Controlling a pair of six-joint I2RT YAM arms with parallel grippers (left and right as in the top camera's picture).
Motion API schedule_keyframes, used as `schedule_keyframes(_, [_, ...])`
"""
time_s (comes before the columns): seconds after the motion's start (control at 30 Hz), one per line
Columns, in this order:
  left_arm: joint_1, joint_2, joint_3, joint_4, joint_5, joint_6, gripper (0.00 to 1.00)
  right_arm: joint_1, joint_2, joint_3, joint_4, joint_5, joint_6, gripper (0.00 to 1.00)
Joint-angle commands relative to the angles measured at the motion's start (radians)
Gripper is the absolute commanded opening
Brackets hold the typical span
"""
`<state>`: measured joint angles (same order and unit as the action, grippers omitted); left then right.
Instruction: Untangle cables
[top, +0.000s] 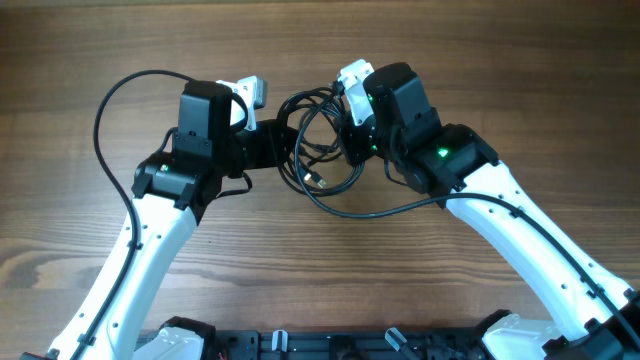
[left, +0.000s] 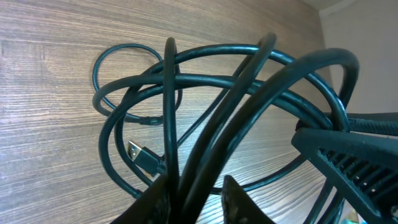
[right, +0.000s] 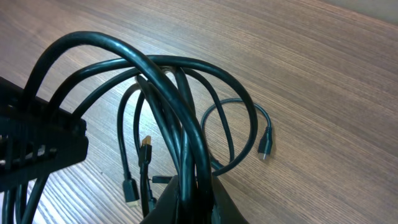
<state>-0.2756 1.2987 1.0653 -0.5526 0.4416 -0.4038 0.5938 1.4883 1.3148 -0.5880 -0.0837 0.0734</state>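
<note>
Wooden table (top: 60, 60), seen whole from overhead only, where both arms meet over the cables (top: 320, 150). Wrist views show the grips: right gripper (right: 191, 196) clamps several strands; strands pass between the left gripper (left: 199, 200) fingers, hold unclear. USB plug (left: 144, 158) lies just beyond them

I am seeing the cables (top: 320, 150) reading plain black from overhead, and glossy black with a faint blue-green cast in both wrist views. A gold-tipped plug (right: 146, 144) is standing out in the right wrist view. A silver-tipped plug (left: 138, 151) is catching light in the left wrist view. The counter (top: 80, 250) is showing mid-brown wood with fine streaked grain, and it is paling to grey-brown in the wrist views. The left arm (top: 150, 250) and the right arm (top: 530, 230) are both showing white lower links and black upper housings. A small green light (top: 441, 153) is glowing on the right arm's black housing.
</note>
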Motion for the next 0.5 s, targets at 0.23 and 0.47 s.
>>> schedule_keyframes(0.23, [-0.004, -0.002, 0.014, 0.007, 0.013, 0.004, 0.34, 0.001, 0.001, 0.001, 0.023, -0.071, -0.003, 0.04])
schedule_keyframes(0.47, [-0.004, -0.002, 0.014, 0.007, 0.013, 0.004, 0.27, 0.001, 0.001, 0.001, 0.048, -0.111, -0.002, 0.04])
